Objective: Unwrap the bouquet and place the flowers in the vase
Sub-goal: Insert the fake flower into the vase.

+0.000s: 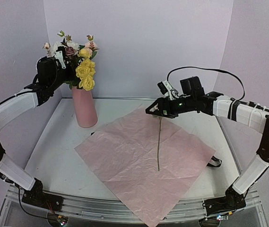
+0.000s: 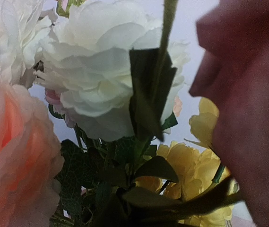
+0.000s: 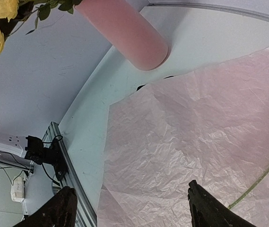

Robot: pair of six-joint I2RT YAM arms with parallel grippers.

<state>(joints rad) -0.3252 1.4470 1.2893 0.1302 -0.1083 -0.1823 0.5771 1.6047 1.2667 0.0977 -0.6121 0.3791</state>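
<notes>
vase [image 1: 84, 108]: tall salmon-pink cylinder, matte and smooth, about even in width. it stands upright on the tabletop [image 1: 54, 156] at left-centre of the top view, just beside the upper-left edge of the paper sheet [image 1: 143, 156] and not on it.

flowers [image 1: 81, 64]: round yellow, pink and cream blooms with green leaves, standing in the vase mouth at the upper left of the frame. in the left wrist view a cream bloom [image 2: 101, 80] fills the centre, a peach bloom [image 2: 16, 156] sits at the left edge and yellow blooms [image 2: 191, 161] at lower right.

left claw [image 1: 61, 60]: closed, pushed in among the blooms from the left side of the frame (whether a stem is pinched cannot be told).

paper sheet: crinkled lilac-pink, spread flat across the middle of the tabletop. one thin green stem [image 1: 159, 144] lies on it, running from the sheet's centre up toward the right claw [image 1: 154, 109].

right claw: fingers wide apart, holding nothing, hovering above the sheet's upper corner.
</notes>
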